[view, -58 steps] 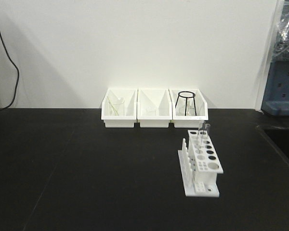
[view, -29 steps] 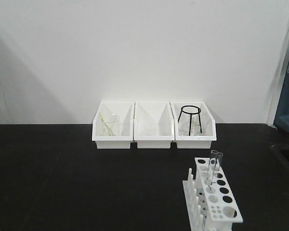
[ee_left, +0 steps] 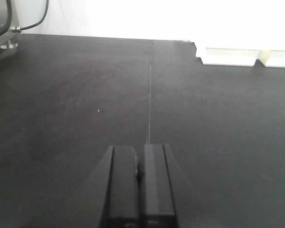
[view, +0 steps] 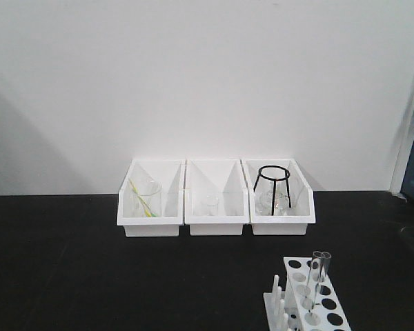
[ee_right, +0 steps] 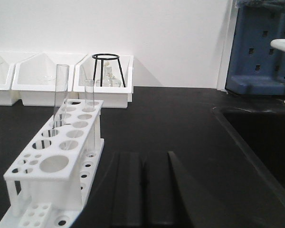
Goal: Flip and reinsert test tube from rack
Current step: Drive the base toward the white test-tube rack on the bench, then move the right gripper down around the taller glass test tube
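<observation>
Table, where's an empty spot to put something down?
The black table is bare left of the rack and in front of the three white bins. It is crowded at the rack and inside the bins.

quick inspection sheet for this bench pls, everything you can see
surface: black bench top, bare near the left arm
job's things: rack holds two upright tubes, nearer test tube and farther test tube
clutter: three white bins at the wall; beaker in the left one, black tripod stand in the right one
grippers: left gripper shut, empty; right gripper shut, empty, beside the rack
cables: black cable at the bench's far corner
surroundings: white wall; sink recess; blue unit
</observation>
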Tool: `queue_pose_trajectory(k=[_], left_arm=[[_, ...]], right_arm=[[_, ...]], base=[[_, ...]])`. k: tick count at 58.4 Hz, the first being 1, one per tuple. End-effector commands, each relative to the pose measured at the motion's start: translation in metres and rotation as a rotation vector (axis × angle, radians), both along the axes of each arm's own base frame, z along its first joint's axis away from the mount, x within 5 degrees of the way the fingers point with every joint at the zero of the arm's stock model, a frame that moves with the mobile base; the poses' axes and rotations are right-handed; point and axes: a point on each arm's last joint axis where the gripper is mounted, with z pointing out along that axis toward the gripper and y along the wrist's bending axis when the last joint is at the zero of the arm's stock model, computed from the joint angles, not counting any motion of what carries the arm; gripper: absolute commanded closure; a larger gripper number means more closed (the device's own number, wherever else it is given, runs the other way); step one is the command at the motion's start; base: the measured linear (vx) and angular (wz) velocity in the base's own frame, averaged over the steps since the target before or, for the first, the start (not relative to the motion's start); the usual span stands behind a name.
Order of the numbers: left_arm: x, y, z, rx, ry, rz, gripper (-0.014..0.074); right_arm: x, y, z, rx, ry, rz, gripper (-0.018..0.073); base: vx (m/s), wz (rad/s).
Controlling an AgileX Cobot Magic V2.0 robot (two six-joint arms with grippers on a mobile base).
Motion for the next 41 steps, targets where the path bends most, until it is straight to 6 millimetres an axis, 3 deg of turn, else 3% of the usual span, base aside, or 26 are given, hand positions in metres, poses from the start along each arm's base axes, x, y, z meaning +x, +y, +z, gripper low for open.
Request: queue_pose_trajectory(k=[1, 35, 41], left_arm=[[0.0007, -0.0008, 0.0084, 0.004, -0.098, -0.011, 0.0603], [0.0007, -0.0008, 0.0084, 0.004, -0.098, -0.011, 0.0603], [0.0007, -0.0008, 0.0084, 0.004, -0.098, -0.011, 0.0603]], right_arm=[[0.0013, 0.0005, 0.0063, -0.006, -0.068, 0.005, 0.0568], [0.0013, 0.0006, 0.0076, -0.006, -0.082, 0.006, 0.0568], [0.0009, 0.0014, 0.016, 0.009, -0.174, 0.015, 0.0568]], base=[[0.15, 0.0], [0.09, 0.0], [0.01, -0.01]])
